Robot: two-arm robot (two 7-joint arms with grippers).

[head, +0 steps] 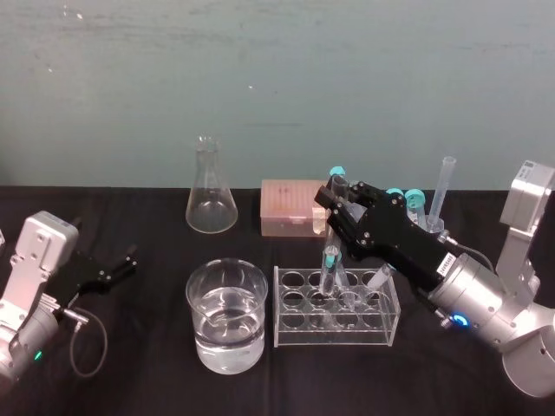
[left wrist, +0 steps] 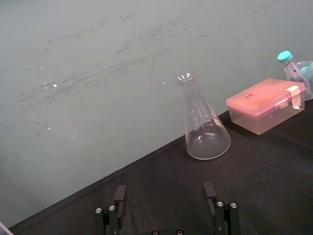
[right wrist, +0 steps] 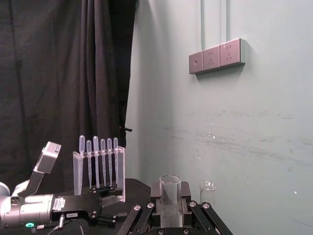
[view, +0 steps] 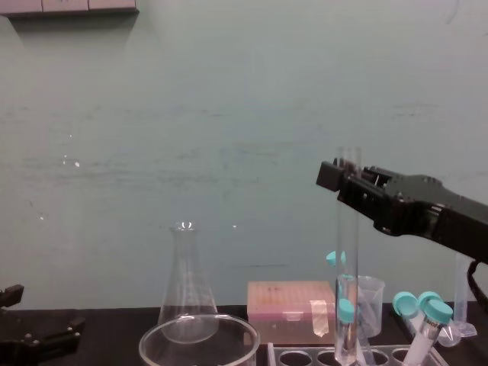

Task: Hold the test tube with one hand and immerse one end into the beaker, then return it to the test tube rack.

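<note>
While your right gripper [head: 334, 206] clamps the test tube [head: 330, 264] standing below it in the test tube rack [head: 340, 339], pickup seems underway: lift straight up, then leftward over the beaker [head: 197, 290]. Left gripper [left wrist: 165, 192] idles, released.

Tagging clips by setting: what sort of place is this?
Probably a lab bench: conical flask, part-filled beaker and test tube rack on a black table; right gripper holds a test tube at the rack, left gripper rests beside the beaker.
</note>
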